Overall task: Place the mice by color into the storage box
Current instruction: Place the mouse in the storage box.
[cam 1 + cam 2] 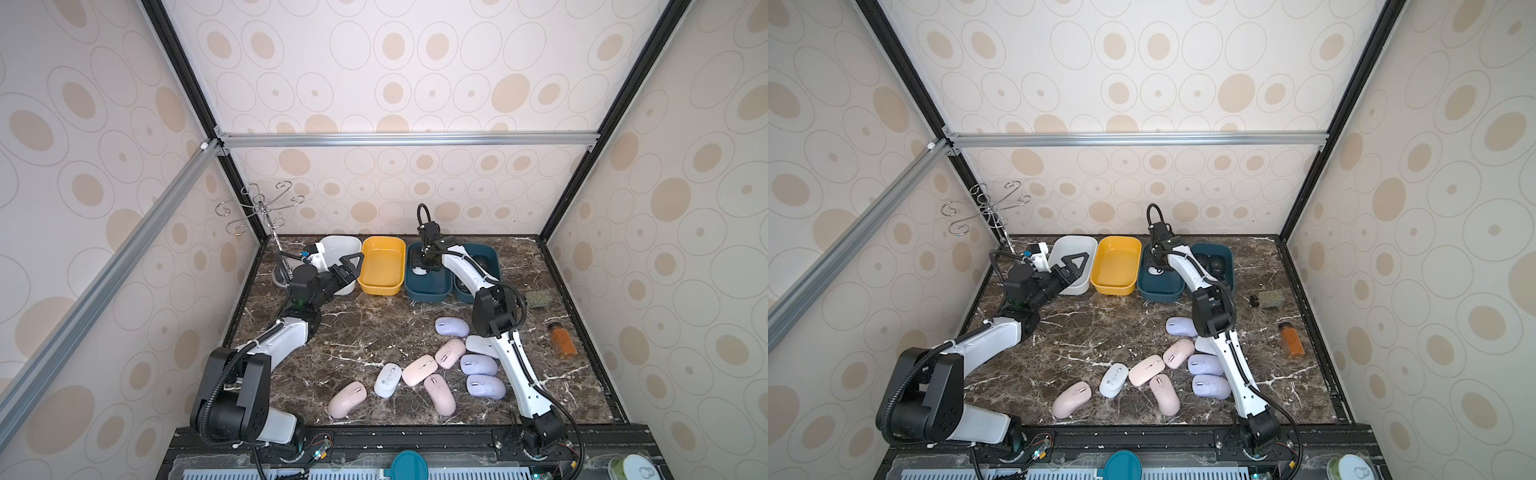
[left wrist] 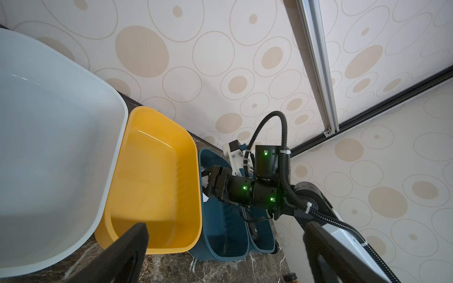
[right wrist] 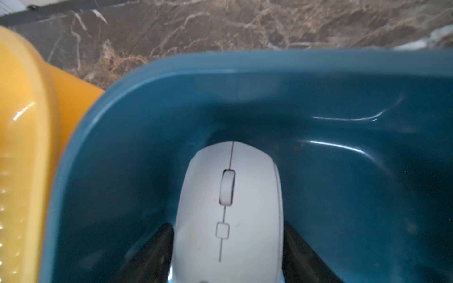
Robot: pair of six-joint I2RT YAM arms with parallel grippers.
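White mouse [image 3: 228,196] lower centre, down in teal bin [image 3: 122,147] for colour sort; right gripper [image 3: 227,227] flanks it, can't tell if gripping. Left gripper [image 2: 225,227] wide, empty.

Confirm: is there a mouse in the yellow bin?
No, in the left wrist view the yellow bin shows only its bare floor.

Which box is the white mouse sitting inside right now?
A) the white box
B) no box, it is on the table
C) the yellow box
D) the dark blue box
D: in the right wrist view the white mouse is down inside the walls of the dark blue box, and the yellow box beside it has no mouse in the part that shows.
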